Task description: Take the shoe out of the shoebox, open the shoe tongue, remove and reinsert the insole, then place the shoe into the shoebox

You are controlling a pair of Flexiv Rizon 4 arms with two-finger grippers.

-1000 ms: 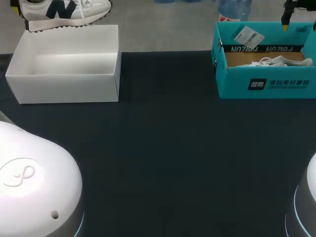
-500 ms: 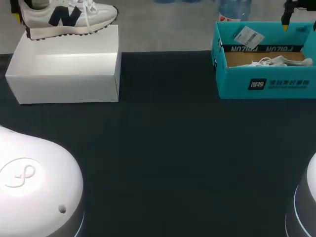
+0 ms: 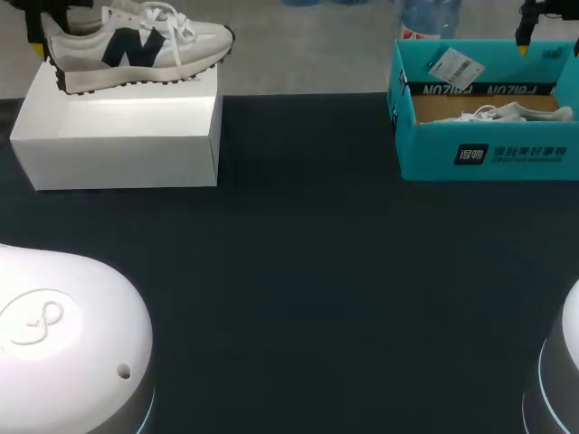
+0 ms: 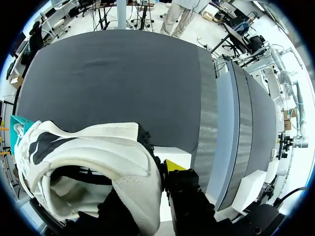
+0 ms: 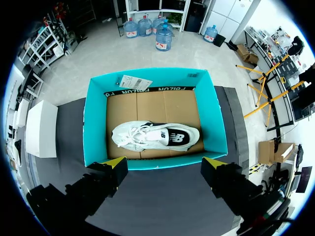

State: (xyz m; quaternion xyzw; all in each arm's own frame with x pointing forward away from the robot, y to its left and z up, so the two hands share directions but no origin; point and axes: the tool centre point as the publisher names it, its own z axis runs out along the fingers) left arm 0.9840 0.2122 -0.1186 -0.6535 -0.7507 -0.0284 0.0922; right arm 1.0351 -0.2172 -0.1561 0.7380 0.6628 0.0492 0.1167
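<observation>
My left gripper (image 3: pixel 41 23) clamped the heel of the shoe (image 3: pixel 136 50), held above the far rim of the white shoebox (image 3: pixel 118 136). My right gripper (image 5: pixel 165 164) hung with fingers spread wide above the teal box (image 5: pixel 93 123), which contained a second shoe (image 5: pixel 155 135).

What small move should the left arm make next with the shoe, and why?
Probably bring the shoe forward and lower it onto the table in front of the white box. The left tool holds it by the heel above the box's far rim; the tongue work likely needs it resting.
</observation>
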